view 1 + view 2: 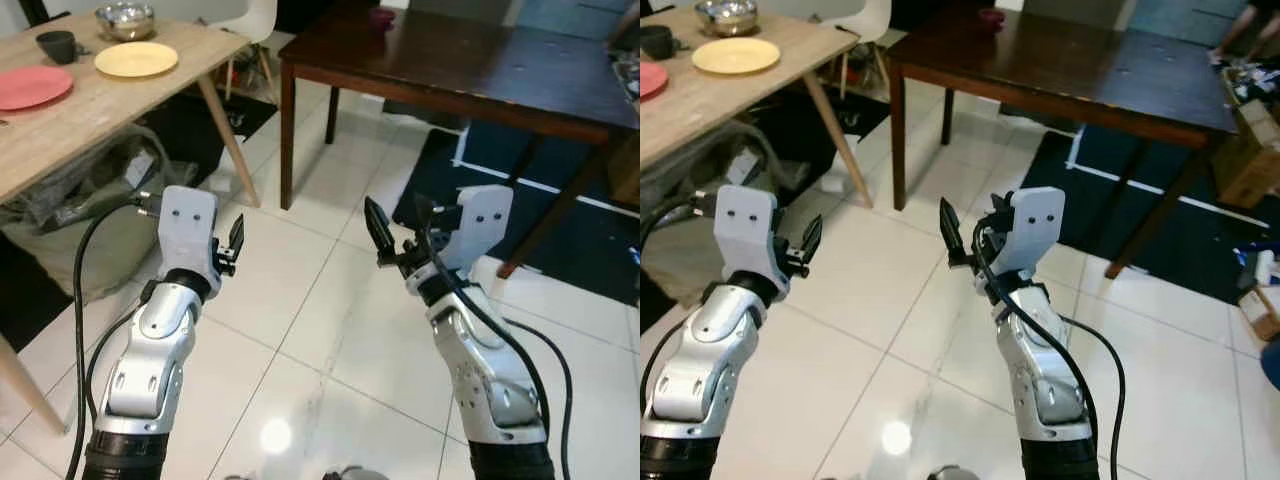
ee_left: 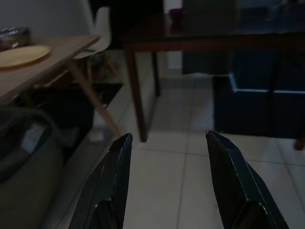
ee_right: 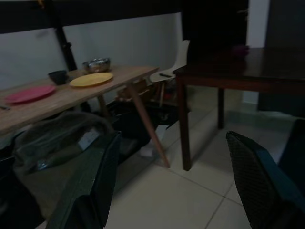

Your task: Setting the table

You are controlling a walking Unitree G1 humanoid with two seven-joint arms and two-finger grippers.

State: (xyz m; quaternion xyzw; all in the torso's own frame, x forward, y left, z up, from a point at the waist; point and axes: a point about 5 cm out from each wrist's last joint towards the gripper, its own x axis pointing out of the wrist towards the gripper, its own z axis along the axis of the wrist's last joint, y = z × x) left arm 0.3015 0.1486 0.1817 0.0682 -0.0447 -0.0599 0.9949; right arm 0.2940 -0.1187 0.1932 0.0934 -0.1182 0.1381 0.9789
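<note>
Pincers left (image 1: pixel 236 243) and right (image 1: pixel 400 232) released over tile floor (image 1: pixel 300 330) between tables

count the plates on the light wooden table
2: a pink plate near the table's left end, and a yellow plate further along, in front of the metal bowl. More may lie out of frame.

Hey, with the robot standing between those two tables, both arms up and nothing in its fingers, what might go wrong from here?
1. The left gripper is close to the light wooden table's slanted leg; turning left may clip it.
2. The yellow plate sits near that table's edge, so a clumsy reach might push it off.
3. The glossy tile floor may be slippery.
</note>
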